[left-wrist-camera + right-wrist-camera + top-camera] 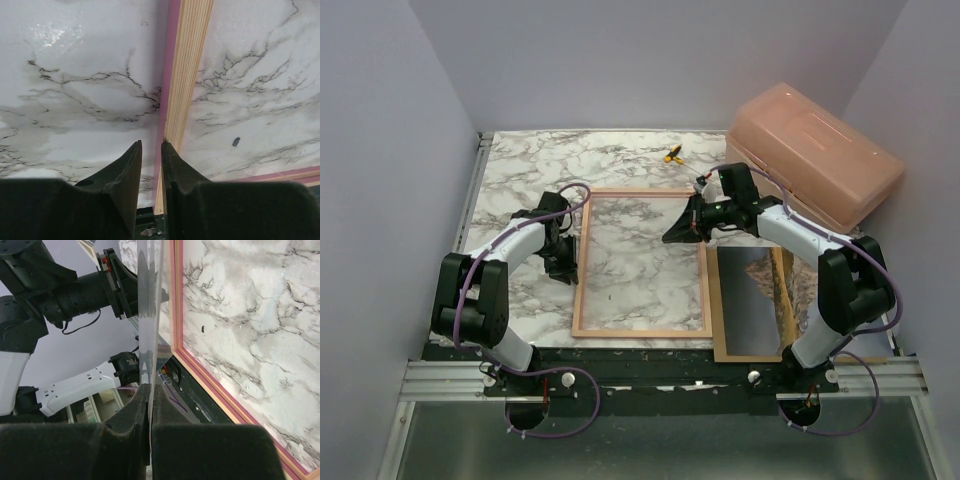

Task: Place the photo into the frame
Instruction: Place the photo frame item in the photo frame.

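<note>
The frame (640,330) lies flat mid-table, wood-coloured back up. The photo (745,300) rests to its right on a brown backing board (720,345), partly under my right arm. At the frame's upper right corner my right gripper (678,228) is shut on a thin clear pane (149,315), which stands edge-on above the jaws (150,387) beside the frame's rail (235,410). My left gripper (567,262) is at the frame's left rail (190,75). Its jaws (151,146) stand a narrow gap apart. One finger covers the rail, the other is outside it, and table shows between them.
A salmon plastic box (815,165) sits at the back right, close behind my right arm. A small yellow and black object (672,155) lies beyond the frame's far edge. Walls close in the table on the left, right and back.
</note>
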`<action>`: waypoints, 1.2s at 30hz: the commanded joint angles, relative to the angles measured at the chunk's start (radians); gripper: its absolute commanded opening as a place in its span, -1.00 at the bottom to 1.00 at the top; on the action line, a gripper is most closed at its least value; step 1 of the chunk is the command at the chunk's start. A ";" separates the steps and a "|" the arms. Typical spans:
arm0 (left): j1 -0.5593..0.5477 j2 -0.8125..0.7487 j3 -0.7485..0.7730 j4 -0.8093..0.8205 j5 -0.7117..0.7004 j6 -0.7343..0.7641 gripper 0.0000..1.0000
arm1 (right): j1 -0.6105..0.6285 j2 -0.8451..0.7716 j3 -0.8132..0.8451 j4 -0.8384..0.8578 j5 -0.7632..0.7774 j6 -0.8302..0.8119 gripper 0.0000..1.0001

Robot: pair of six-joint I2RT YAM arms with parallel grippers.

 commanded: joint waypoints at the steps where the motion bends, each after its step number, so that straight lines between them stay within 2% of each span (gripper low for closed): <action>1: -0.018 0.035 -0.011 -0.012 -0.035 0.015 -0.54 | 0.017 -0.008 -0.018 -0.075 -0.022 -0.024 -0.99; 8: -0.020 0.033 -0.011 -0.013 -0.036 0.016 -0.54 | 0.018 0.004 -0.042 -0.093 -0.051 -0.046 -0.99; 16: -0.024 0.035 -0.011 -0.013 -0.039 0.016 -0.54 | 0.017 0.065 0.069 -0.322 -0.007 -0.203 -0.99; 26: -0.027 0.030 -0.009 -0.015 -0.042 0.016 -0.54 | 0.018 0.149 0.197 -0.480 0.032 -0.324 -0.99; 29: -0.028 0.030 -0.010 -0.017 -0.045 0.016 -0.55 | 0.018 0.150 0.197 -0.492 0.013 -0.324 -0.99; 33: -0.030 0.030 -0.010 -0.017 -0.045 0.016 -0.55 | 0.017 0.126 0.119 -0.393 -0.093 -0.265 -0.99; 36: -0.030 0.031 -0.008 -0.017 -0.047 0.016 -0.55 | 0.017 0.114 0.100 -0.379 -0.097 -0.253 -0.99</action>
